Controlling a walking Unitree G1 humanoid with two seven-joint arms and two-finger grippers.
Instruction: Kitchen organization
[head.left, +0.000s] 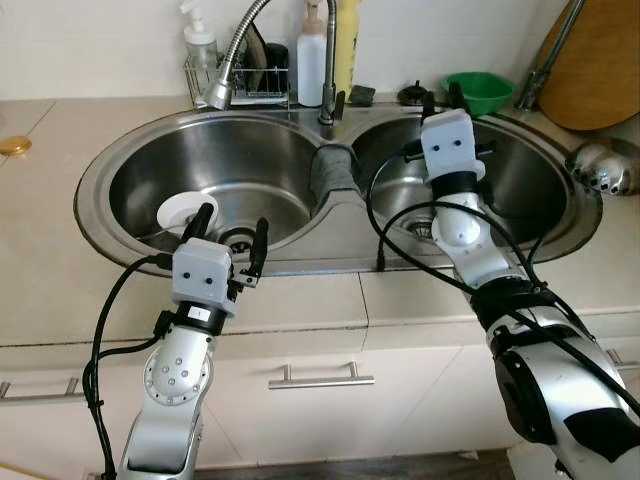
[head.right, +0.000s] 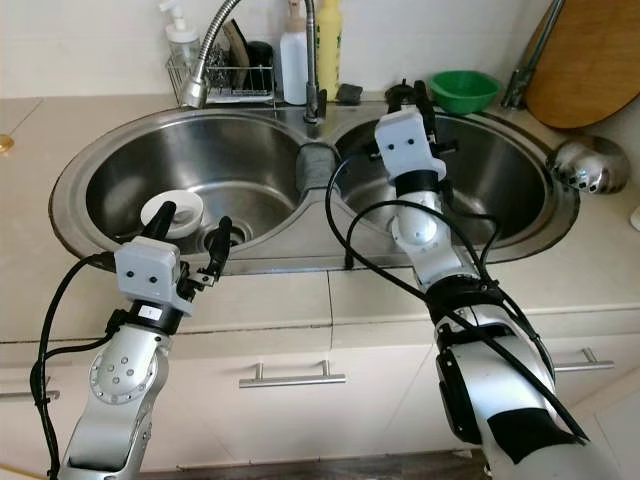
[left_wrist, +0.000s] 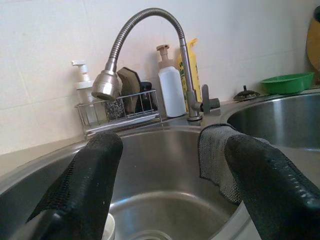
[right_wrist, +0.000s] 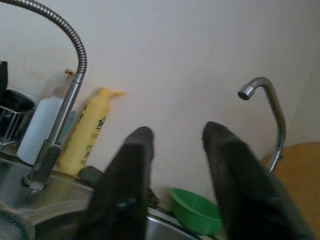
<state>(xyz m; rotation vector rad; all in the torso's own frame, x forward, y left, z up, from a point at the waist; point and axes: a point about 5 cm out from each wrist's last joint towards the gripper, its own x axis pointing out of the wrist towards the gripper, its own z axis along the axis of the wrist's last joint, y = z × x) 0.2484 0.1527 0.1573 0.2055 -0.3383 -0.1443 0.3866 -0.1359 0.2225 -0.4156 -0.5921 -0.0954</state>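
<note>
Double sink (head.left: 120, 150), set into the tiled surface (head.left: 60, 280): you have the left end effector (head.left: 232, 238) poised over the near rim of the left basin, fingers apart and empty, presumably ready for a reach into the bowl. Just beyond and below its fingertips lies a small white dish (head.left: 182, 212), resting on the basin floor beside the drain; it appears to be the likeliest item for tidying, though its exact shape is hard to read from here. Your right end effector (head.left: 442, 100) is raised over the right basin, fingers parted and holding nothing, aimed toward the back wall. Ahead of it, a green bowl (head.left: 478, 91) sits on the ledge behind the sink. Between the two effectors, a grey cloth (head.left: 333, 170) is draped over the divider, likely to dry. Beyond the left effector, the flexible faucet (head.left: 232, 55) arches over the left basin, with a wire caddy (head.left: 240, 85) and soap bottles (head.left: 312, 55) kept close to the water.
</note>
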